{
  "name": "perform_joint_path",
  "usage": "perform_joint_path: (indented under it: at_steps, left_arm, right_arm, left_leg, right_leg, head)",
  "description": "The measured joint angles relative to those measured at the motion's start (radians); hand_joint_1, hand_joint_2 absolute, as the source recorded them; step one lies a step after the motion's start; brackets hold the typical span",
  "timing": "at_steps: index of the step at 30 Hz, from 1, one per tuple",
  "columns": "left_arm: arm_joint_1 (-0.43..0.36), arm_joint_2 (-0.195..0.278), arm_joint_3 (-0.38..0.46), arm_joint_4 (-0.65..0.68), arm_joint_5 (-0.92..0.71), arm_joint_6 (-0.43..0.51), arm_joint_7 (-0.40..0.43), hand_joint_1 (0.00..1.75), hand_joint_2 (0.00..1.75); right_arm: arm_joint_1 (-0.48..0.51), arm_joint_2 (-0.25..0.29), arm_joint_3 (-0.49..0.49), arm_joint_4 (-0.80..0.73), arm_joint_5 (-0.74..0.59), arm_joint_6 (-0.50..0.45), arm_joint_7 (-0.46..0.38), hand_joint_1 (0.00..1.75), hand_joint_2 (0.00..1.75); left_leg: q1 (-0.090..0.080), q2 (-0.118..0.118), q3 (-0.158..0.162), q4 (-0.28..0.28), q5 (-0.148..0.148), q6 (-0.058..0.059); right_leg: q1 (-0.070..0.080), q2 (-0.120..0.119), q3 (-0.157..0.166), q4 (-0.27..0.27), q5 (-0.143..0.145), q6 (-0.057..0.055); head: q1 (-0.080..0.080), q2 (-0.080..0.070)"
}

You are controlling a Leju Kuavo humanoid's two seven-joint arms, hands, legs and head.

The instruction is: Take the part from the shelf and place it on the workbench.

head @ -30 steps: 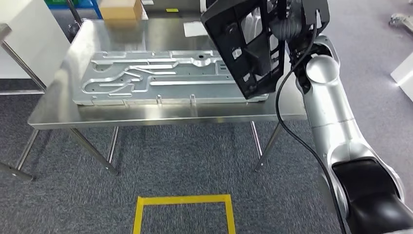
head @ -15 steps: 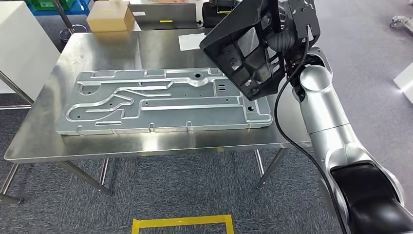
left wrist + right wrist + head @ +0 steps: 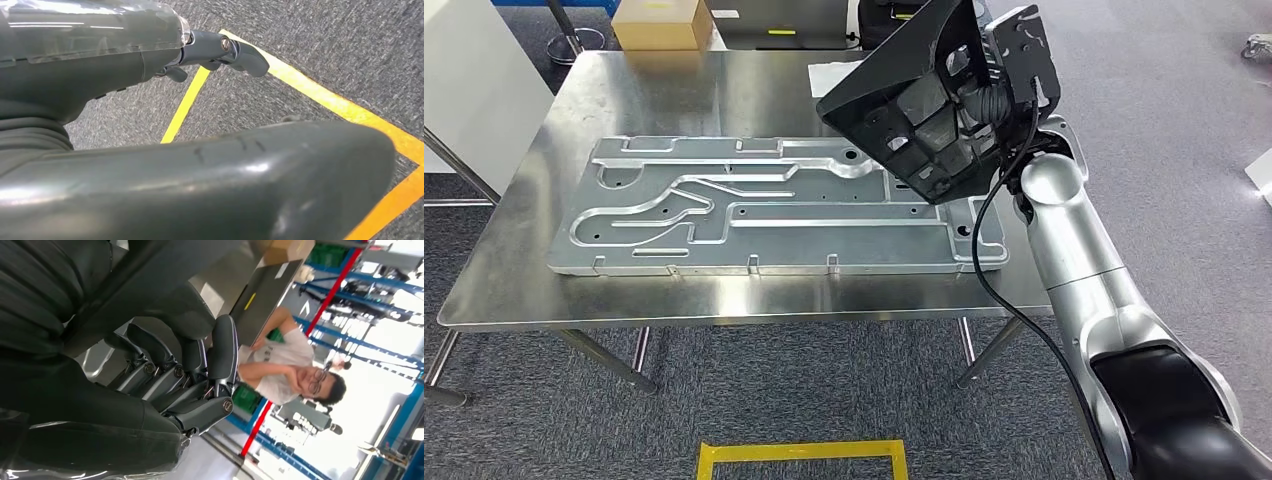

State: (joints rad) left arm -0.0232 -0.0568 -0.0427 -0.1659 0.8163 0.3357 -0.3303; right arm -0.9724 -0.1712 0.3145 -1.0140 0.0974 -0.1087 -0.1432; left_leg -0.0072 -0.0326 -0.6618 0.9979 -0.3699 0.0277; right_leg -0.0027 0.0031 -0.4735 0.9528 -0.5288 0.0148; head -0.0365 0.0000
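Note:
The black ribbed plastic part point(image 3: 904, 100) hangs tilted above the right end of the steel workbench point(image 3: 704, 95), clear of its top. My right hand point(image 3: 175, 380) grips it, the dark fingers point(image 3: 222, 352) wrapped over the part's edge point(image 3: 165, 270). In the head view the part hides most of that hand, and the silver right arm point(image 3: 1074, 250) rises to it from the lower right. My left hand point(image 3: 220, 50) hangs over grey carpet with its fingers apart and nothing in it.
A large machined aluminium plate point(image 3: 774, 215) covers part of the workbench. A cardboard box point(image 3: 662, 22) and a white sheet point(image 3: 834, 72) lie at the far edge. A white cabinet point(image 3: 474, 70) stands left. Yellow floor tape point(image 3: 802, 455) lies near. A person point(image 3: 290, 370) stands beyond the table.
The whole view has shifted as the camera moved in on the workbench. The black part has tipped from near upright to a flatter tilt over the plate's right end.

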Motion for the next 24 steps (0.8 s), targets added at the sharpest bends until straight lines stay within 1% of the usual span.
perform_joint_path:
  at_steps: [1,3,5,8,14,18,24]
  left_arm:
    - [0.0,0.001,-0.001,0.0,-0.003,-0.004,0.002,0.0,0.0]
    - [-0.001,0.002,-0.002,0.0,-0.011,-0.012,0.008,0.0,0.0]
    - [-0.003,0.005,-0.006,0.0,-0.022,-0.022,0.013,0.0,0.0]
    - [-0.004,0.011,-0.015,0.0,-0.037,-0.038,0.015,0.0,0.0]
    - [-0.012,0.022,-0.035,0.0,-0.059,-0.054,0.029,0.0,0.0]
    - [-0.016,0.029,-0.05,0.0,-0.074,-0.062,0.042,0.0,0.0]
    - [-0.019,0.035,-0.065,0.0,-0.085,-0.075,0.046,0.0,0.0]
  right_arm:
    - [-0.002,0.004,0.001,0.006,0.02,-0.013,0.0,1.75,1.75]
    - [-0.011,0.011,0.006,0.02,0.066,-0.047,0.002,1.75,1.75]
    - [-0.033,0.022,0.016,0.038,0.136,-0.107,0.01,1.75,1.75]
    - [-0.08,0.046,0.027,0.072,0.26,-0.205,0.041,1.75,1.75]
    - [-0.162,0.096,0.033,0.16,0.491,-0.335,0.11,1.75,1.75]
    - [-0.173,0.115,0.022,0.191,0.606,-0.367,0.124,1.75,1.75]
    - [-0.15,0.14,-0.021,0.231,0.696,-0.36,0.119,1.75,1.75]
  left_leg:
    - [0.0,0.0,0.002,0.0,0.0,0.001]
    - [0.0,0.001,0.006,0.0,0.0,0.001]
    - [0.0,0.001,0.008,0.0,0.001,0.002]
    - [0.0,0.001,0.009,0.0,0.003,0.002]
    - [0.0,0.002,0.01,0.0,0.003,0.001]
    - [0.0,0.002,0.011,0.0,0.003,0.001]
    - [0.0,0.002,0.012,0.0,0.003,0.001]
  right_leg:
    - [0.0,0.0,0.004,-0.003,-0.002,0.002]
    - [0.0,0.0,0.006,-0.003,-0.001,0.003]
    - [0.0,0.0,0.007,-0.001,0.0,0.004]
    - [0.0,0.0,0.007,0.001,0.001,0.004]
    - [0.0,0.0,0.009,0.002,0.002,0.004]
    - [0.0,0.0,0.009,0.003,0.001,0.004]
    - [0.0,0.0,0.009,0.003,0.001,0.003]
  head:
    - [0.0,0.0]
    - [0.0,0.0]
    - [0.0,0.0]
    - [0.0,0.0]
    - [0.0,0.0]
    - [0.0,0.0]
    - [0.0,0.0]
